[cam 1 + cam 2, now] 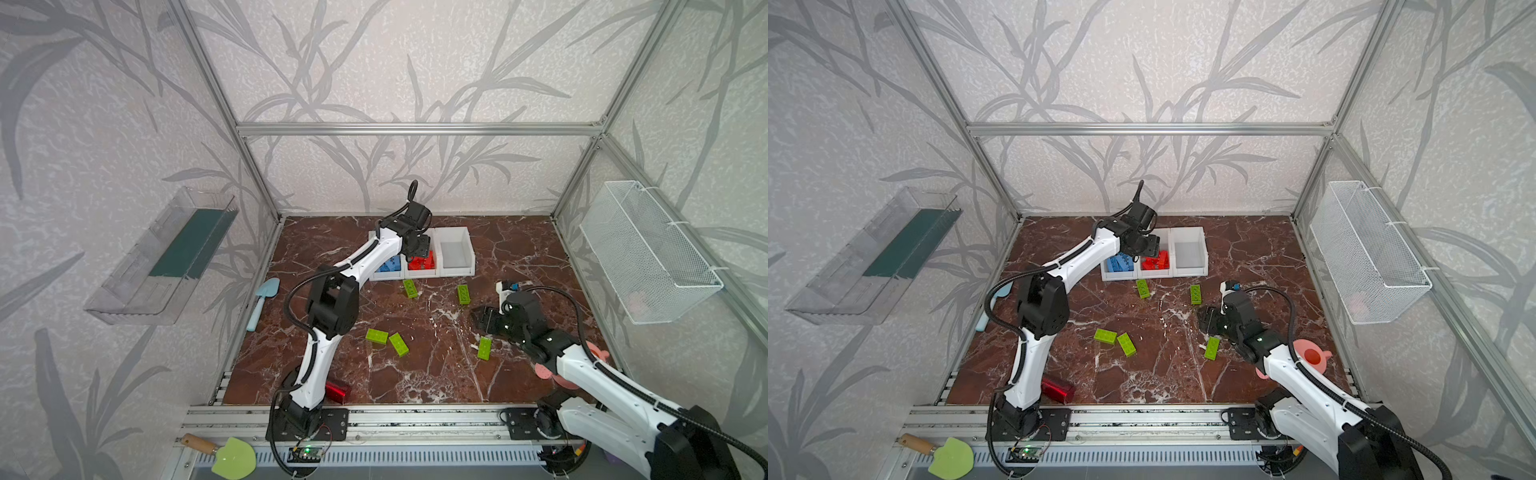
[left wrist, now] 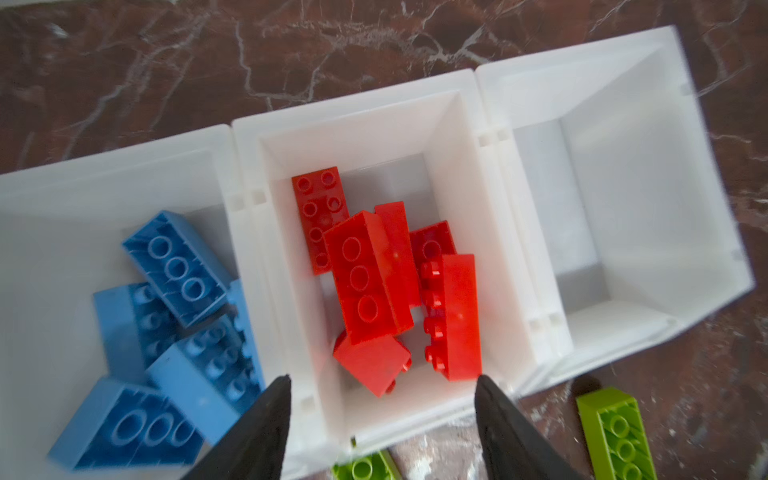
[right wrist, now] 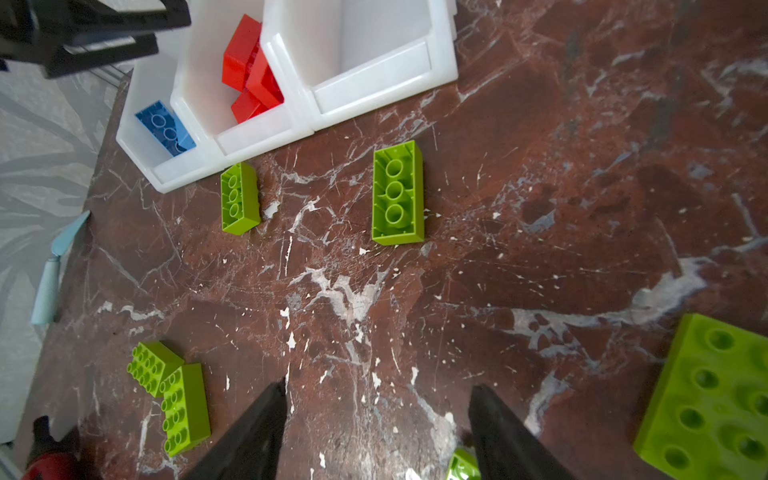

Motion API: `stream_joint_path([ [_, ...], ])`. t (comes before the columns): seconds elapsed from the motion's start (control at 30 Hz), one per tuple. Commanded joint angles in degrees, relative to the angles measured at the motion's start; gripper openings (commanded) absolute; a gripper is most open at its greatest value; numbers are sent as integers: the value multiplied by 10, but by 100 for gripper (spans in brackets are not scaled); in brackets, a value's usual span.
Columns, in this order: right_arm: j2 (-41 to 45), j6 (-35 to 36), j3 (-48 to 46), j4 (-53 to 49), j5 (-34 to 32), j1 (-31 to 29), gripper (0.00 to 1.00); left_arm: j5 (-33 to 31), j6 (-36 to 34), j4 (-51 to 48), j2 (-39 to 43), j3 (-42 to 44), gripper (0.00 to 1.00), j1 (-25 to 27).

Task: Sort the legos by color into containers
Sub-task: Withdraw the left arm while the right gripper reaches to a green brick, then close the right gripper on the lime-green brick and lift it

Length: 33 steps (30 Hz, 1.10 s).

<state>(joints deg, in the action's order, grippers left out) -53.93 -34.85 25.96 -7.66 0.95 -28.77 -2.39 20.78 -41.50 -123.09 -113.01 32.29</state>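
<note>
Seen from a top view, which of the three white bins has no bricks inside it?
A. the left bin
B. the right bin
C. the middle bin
B: in both top views the right bin shows only its bare white floor, while blue bricks lie in the left bin and red bricks in the middle bin.

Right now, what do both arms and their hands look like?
Both match: white moulded shells on the left arm and right arm, bulky black joint housings, black ribbed cable conduit looping alongside. The left hand and right hand each carry two black tapered fingers narrowing to slim tips. No legible markings.
</note>
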Motion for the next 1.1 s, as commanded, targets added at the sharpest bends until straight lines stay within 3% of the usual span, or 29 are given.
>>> stream_joint_path([
  [0.0, 18, 4, 18, -64, -114, -45, 71, -25, 45, 43, 102, 85, 70, 25],
  [0.13, -14, -36, 19, -98, -148, -63, 72, -74, 73, 109, 212, 236, 72, 70],
  [0.3, -51, -87, 25, -118, -186, -84, 74, -153, 89, 99, 310, 335, 75, 128],
  [0.53, -120, -190, 55, -185, -236, -118, 74, -174, 131, 98, 446, 479, 75, 158],
  [0.73, -172, -243, 58, -181, -254, -161, 73, -172, 151, 97, 529, 568, 75, 161],
  [1.07, -255, -258, 74, -171, -267, -187, 62, -185, 159, 81, 581, 641, 75, 161],
])
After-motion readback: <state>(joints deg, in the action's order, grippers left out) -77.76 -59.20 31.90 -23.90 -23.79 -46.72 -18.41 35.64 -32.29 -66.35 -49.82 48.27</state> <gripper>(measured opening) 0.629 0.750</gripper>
